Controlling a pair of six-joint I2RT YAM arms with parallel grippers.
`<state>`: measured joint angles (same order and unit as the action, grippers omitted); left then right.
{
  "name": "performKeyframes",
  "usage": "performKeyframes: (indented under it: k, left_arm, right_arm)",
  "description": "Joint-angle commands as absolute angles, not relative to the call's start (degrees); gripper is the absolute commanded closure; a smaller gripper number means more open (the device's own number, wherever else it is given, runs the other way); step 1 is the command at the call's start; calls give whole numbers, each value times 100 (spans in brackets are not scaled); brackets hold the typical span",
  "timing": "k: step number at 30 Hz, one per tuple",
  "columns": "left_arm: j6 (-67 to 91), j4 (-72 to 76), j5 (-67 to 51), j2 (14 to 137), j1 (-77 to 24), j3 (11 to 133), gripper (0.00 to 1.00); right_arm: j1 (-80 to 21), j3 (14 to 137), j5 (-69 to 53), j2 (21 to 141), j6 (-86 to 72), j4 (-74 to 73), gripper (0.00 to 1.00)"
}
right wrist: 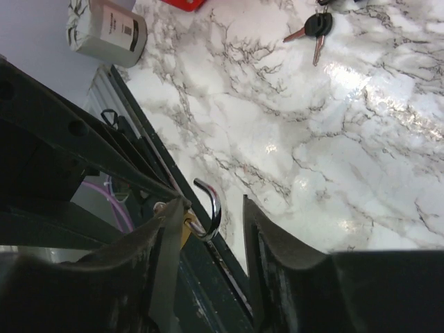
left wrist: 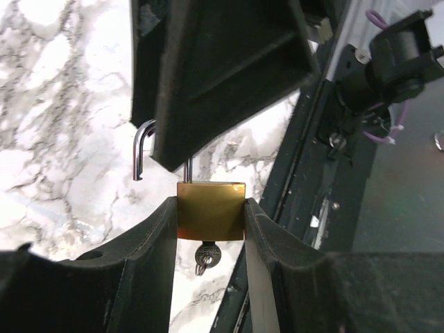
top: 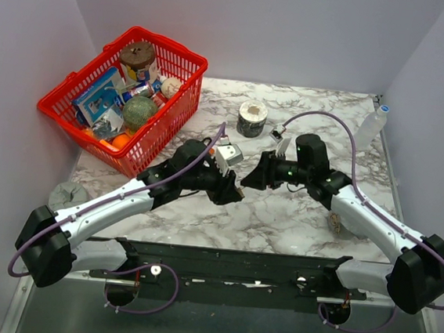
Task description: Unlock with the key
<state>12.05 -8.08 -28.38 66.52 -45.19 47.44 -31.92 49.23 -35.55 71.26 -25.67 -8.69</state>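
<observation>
Status: brass padlock [left wrist: 210,216] held clear of the worktop [left wrist: 62,104], shackle [left wrist: 141,149] open.
The left claw [left wrist: 210,202], about half closed, clamps the brass padlock by its flanks over the middle of the worktop. The key [left wrist: 207,257] sits in the keyhole on the padlock's underside, its dark head hanging free. The right claw [right wrist: 211,202] has its fingers parted around the shackle's hooked end, not clamped on it.

basket [top: 163,121] blocks left, fingers [top: 251,177] crowd centre — right seemingly open
</observation>
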Motion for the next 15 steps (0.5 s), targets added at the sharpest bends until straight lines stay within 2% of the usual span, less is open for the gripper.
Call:
performKeyframes:
  k: [1, 3, 8, 14, 15]
  left_arm:
    - [1353, -756, -1796, 6618, -4544, 5001, 100]
    - [1476, -870, -1303, 6723, -4544, 5071, 100]
    - [2011, -993, -64, 7180, -4570, 5291, 100]
    - [2487, -1859, 1254, 8602, -4553, 6212, 100]
    - [2548, -1985, 1579, 8996, -4544, 6388, 100]
  right_arm:
    - [-3094, 5071, -3349, 7137, -2690, -818, 37]
    - [-2989, 5019, -3279, 7067, -2689, -721, 30]
    - [-2594, 4712, -2963, 6550, -2698, -589, 25]
    - [-2197, 4123, -1926, 5364, -2488, -615, 24]
    - [-2197, 4070, -1699, 5022, -2400, -676, 21]
